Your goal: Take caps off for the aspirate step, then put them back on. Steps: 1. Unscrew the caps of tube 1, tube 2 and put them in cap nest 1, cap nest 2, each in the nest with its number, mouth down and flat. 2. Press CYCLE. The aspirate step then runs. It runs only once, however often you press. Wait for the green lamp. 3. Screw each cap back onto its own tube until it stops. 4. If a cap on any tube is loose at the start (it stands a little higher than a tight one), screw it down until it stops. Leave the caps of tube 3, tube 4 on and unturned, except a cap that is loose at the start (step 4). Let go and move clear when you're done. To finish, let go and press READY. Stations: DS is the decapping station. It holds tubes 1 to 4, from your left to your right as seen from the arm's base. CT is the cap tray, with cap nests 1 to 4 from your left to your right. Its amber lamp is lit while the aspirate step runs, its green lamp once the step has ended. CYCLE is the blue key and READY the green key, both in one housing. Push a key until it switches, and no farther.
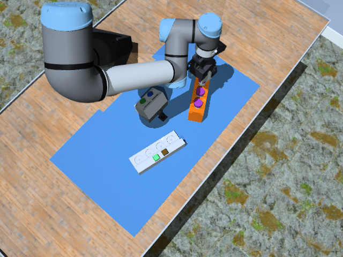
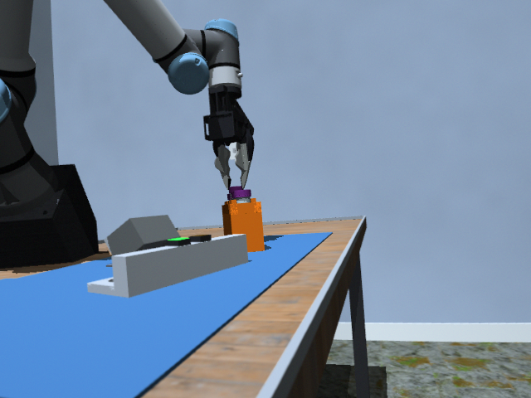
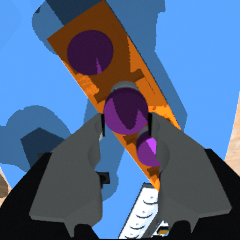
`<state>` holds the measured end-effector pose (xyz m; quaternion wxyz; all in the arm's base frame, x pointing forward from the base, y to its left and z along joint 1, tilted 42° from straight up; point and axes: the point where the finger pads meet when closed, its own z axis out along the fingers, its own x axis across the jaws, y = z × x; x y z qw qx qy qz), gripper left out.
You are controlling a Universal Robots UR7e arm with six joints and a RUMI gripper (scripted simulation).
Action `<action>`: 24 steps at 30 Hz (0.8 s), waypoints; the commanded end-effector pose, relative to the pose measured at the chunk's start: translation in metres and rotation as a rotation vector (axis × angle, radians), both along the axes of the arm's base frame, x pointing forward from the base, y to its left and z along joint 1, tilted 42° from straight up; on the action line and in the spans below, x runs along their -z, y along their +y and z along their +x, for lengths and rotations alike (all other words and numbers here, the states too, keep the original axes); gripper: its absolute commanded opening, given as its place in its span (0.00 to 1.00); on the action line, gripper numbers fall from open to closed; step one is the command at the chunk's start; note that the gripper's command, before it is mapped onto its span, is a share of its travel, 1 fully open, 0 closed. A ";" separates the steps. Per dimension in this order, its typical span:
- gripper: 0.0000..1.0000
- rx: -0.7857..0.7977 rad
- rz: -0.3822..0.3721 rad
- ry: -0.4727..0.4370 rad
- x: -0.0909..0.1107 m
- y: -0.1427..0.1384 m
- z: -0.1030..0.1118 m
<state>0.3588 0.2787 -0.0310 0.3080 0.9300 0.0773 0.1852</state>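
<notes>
Cap (image 2: 236,188) (image 3: 126,111) is held between the fingertips of the nearly closed pincer (image 1: 203,82) (image 2: 236,187) (image 3: 126,114), above the orange station (image 1: 196,116) (image 2: 250,226) (image 3: 112,25).

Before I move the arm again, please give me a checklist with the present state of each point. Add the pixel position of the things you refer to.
1. Pincer (image 1: 203,83) (image 2: 236,187) (image 3: 126,114) is shut on the purple cap (image 2: 236,188) (image 3: 126,111): ok.
2. Green lamp (image 1: 156,157) (image 2: 177,239) is lit: ok.
3. No caps remain in the cap tray (image 1: 143,166) (image 2: 184,265) (image 3: 134,215): ok.
4. Tube 1's cap (image 3: 90,52) is on: ok.
5. Held cap is fully screwed onto tube 2: cannot tell.
6. Pincer has let go and is clear, for READY: not ok.
</notes>
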 end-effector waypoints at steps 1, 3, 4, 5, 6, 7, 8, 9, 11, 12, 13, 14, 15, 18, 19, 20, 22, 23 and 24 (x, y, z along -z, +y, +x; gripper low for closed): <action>0.00 0.001 -0.001 0.000 0.000 -0.001 0.000; 0.00 0.001 -0.001 0.000 0.000 -0.001 0.001; 0.00 0.001 -0.001 0.000 0.000 -0.001 0.001; 0.00 0.001 -0.001 0.000 0.000 -0.002 0.001; 0.00 0.001 -0.001 0.000 0.000 -0.002 0.001; 0.00 0.001 -0.001 0.000 0.000 -0.002 0.001; 0.00 0.001 -0.001 0.000 0.000 -0.002 0.001; 0.00 0.001 -0.001 0.000 0.000 -0.002 0.001; 0.00 0.001 -0.001 0.000 0.000 -0.002 0.001; 0.00 0.001 -0.001 0.000 0.000 -0.002 0.001; 0.00 0.001 -0.001 0.000 -0.001 -0.002 0.001; 0.00 0.001 -0.001 0.000 -0.001 -0.002 0.001; 0.00 0.001 -0.001 0.000 -0.001 -0.002 0.001; 0.00 0.001 -0.001 0.000 -0.001 -0.002 0.001; 0.00 0.001 -0.001 0.000 -0.001 -0.002 0.001; 0.00 0.001 -0.001 0.000 -0.001 -0.002 0.001; 0.00 0.002 -0.002 0.001 0.001 -0.004 0.001; 0.00 0.001 -0.003 0.002 0.001 -0.004 0.001; 0.00 0.001 -0.003 0.002 0.001 -0.004 0.001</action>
